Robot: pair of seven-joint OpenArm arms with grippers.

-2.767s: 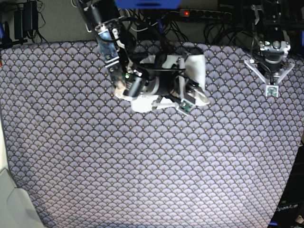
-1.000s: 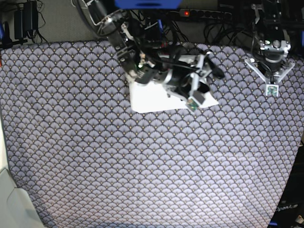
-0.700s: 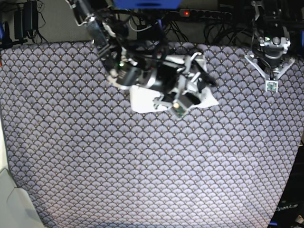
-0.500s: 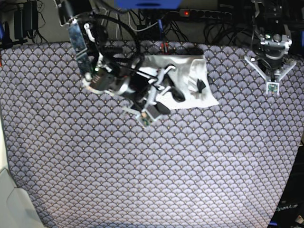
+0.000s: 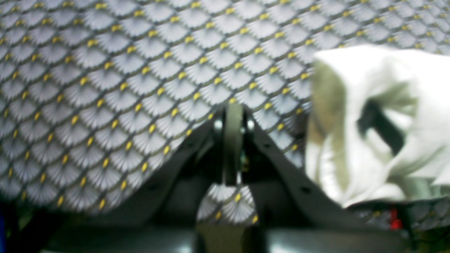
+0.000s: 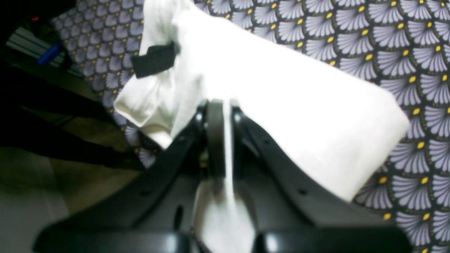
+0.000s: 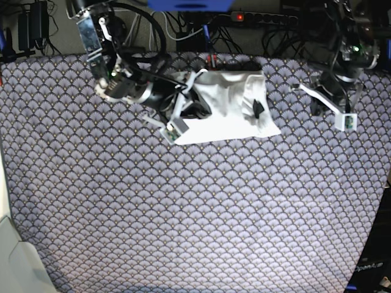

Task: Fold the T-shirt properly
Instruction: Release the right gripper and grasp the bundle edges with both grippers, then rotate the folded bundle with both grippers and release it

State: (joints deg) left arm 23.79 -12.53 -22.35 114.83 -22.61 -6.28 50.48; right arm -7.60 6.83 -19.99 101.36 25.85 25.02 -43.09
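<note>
- Since 0.5 s ago, the right gripper (image 7: 194, 105) has shifted back onto the T-shirt's (image 7: 226, 113) left edge; the left arm has swung toward the shirt.
- No print or writing reads on the folded white T-shirt; only a black tag (image 6: 154, 59) shows near its collar.
- Right gripper (image 6: 219, 140): fingers pressed together, with a thin edge of white T-shirt (image 6: 299, 105) cloth between them.
- Left gripper (image 5: 233, 140): pressed together, empty, right of the T-shirt (image 5: 386, 123).
- T-shirt lies on a fan-patterned tablecloth (image 7: 195, 213), near its far edge; cables beyond.
</note>
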